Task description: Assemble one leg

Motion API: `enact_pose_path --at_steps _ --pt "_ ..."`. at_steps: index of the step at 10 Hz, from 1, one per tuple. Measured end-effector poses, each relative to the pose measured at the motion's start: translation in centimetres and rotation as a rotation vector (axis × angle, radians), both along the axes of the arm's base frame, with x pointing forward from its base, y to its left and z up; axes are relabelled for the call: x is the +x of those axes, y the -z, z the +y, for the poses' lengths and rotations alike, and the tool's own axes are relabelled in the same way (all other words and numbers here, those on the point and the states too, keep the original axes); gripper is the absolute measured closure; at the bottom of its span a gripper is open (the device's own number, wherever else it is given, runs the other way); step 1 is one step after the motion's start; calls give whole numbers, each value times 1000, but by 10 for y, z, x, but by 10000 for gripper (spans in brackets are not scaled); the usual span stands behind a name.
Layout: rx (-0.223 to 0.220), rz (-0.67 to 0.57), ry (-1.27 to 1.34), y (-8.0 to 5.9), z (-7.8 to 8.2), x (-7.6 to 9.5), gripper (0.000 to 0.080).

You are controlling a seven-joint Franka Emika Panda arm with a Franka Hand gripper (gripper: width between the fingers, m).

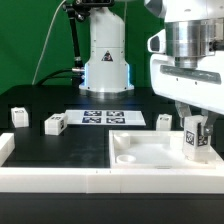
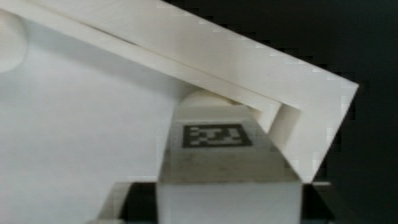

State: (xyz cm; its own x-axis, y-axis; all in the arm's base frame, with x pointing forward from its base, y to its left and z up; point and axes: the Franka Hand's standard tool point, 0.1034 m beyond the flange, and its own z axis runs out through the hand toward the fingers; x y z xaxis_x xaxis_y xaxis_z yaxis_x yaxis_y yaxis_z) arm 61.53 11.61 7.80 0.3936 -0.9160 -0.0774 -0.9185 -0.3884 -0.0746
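One leg (image 1: 193,143) is clamped in your hand (image 1: 194,130), over a corner of the white piece (image 1: 140,155), near the desk (image 1: 60,145) edge

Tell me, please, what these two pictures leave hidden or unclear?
Exterior view: the gripper covers the sides of the leg; whether its lower end touches the square panel is unclear.
Exterior view: the arm is cut off by the top edge.
Wrist view: the tag is blurred.

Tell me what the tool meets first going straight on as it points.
Likely the large white square piece: the tool points down, shut on the leg, whose lower end would touch that piece first, near its corner at the exterior view's right. Whether any gap is left is unclear.
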Motion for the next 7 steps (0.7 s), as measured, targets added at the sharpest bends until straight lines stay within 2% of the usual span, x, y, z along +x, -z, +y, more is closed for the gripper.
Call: enact_pose_path --at_steps 2,3,7 --pt "0 -3 -32 0 2 0 256" --pt "-2 -8 -109 1 4 -1 183" --pt "-26 -48 -688 1 10 0 152"
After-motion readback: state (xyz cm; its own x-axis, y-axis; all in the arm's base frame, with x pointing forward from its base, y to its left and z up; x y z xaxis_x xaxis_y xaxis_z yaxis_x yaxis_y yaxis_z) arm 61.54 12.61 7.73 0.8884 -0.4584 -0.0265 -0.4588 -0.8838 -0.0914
